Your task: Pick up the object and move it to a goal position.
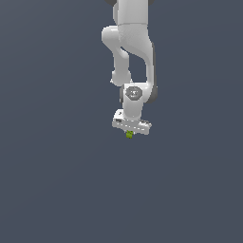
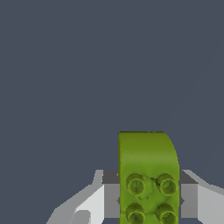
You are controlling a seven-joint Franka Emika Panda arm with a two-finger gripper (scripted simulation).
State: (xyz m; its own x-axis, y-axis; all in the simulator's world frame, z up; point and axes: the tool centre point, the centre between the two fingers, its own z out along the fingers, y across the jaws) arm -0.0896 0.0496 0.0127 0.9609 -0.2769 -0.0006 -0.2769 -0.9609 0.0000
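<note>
The object (image 1: 129, 135) is a tiny yellow-green blocky piece showing just under the white gripper (image 1: 129, 134) at the end of the arm in the exterior view. In the wrist view the object (image 2: 148, 175) fills the space between the two grey fingers (image 2: 111, 197), its studded face toward the camera and its rounded end pointing away. Both pads press against its sides, so the gripper is shut on it. The fingertips themselves are hidden behind the hand in the exterior view.
The white arm (image 1: 130, 47) comes down from the top of the exterior view. Around it lies only a plain dark grey-blue ground (image 1: 57, 180), with no other objects, edges or goal marker showing.
</note>
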